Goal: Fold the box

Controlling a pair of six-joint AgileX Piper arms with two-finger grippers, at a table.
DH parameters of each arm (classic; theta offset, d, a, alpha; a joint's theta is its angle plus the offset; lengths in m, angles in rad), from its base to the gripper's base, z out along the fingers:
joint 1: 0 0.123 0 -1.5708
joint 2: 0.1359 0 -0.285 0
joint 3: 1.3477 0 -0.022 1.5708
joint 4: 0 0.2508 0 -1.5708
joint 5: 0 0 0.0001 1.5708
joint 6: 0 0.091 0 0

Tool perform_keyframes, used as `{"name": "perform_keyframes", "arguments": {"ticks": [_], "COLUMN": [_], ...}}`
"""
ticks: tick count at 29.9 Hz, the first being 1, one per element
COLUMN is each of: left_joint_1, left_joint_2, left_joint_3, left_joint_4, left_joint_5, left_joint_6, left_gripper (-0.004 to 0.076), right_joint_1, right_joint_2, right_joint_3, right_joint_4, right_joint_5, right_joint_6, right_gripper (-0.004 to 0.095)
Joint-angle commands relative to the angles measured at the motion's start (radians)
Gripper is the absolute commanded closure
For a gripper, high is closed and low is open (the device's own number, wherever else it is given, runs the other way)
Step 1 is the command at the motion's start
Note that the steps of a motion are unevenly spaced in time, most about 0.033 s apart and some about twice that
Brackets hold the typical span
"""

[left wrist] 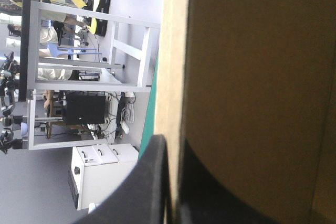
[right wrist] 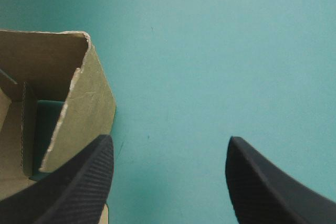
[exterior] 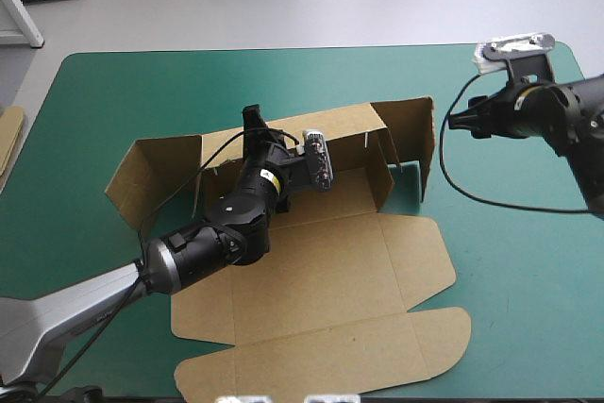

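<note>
One brown box (exterior: 340,280) sits mid-table on the teal-green cover (exterior: 123,92), its far walls raised and its lid flat toward the near edge. The left gripper (exterior: 253,125) pinches the far wall (exterior: 354,143), which fills most of its wrist view. The right gripper (right wrist: 170,142) hovers with fingers apart over bare cover, just beside the right wall (exterior: 412,134). An edge of more board (exterior: 8,139) shows at the table's left edge.

The high view looks forward and down from above and behind the robot. It covers the table (exterior: 94,82) and the whole box (exterior: 330,271). The left wrist view is turned a quarter turn. It sits very close against the raised rear wall of the box (left wrist: 252,77) and looks level past its edge. The right wrist view looks down from nearby onto the teal-green cover (right wrist: 210,51). It shares the box (right wrist: 84,114) right wall corner with the high view.
</note>
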Motion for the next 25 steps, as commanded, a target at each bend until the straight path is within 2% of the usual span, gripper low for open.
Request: {"name": "perform_keyframes", "arguments": {"ticks": [1, 6, 11, 13, 16, 18, 25], "left_joint_1": [-0.008, -0.010, -0.010, -0.010, -0.010, -0.010, -0.010], "left_joint_2": [-0.032, -0.032, -0.032, -0.032, -0.032, -0.032, -0.032], "left_joint_3": [-0.006, 0.063, 0.112, 0.117, 0.117, 0.117, 0.117], "left_joint_4": [0.060, 0.108, 0.215, 0.264, 0.334, 0.377, 0.424], "left_joint_5": [0.023, 0.015, -0.004, -0.030, -0.083, -0.087, -0.113], "left_joint_6": [-0.080, -0.094, -0.116, -0.120, -0.166, -0.212, -0.239], "left_gripper": [0.0732, 0.0732, 0.0732, 0.0732, 0.0732, 0.0732, 0.0732], "right_joint_1": [-0.027, -0.135, -0.164, -0.164, -0.164, -0.164, -0.156], "right_joint_2": [0.069, 0.234, 0.379, 0.427, 0.483, 0.507, 0.587], "right_joint_3": [-0.144, -0.345, -0.519, -0.569, -0.617, -0.629, -0.634], "right_joint_4": [0.037, 0.250, 0.316, 0.338, 0.421, 0.451, 0.524], "right_joint_5": [-0.032, 0.001, 0.092, 0.107, 0.107, 0.107, 0.122], "right_joint_6": [-0.015, -0.108, -0.155, -0.164, -0.205, -0.215, -0.254], "right_gripper": [0.0331, 0.0362, 0.0424, 0.0494, 0.0649, 0.0698, 0.0688]}}
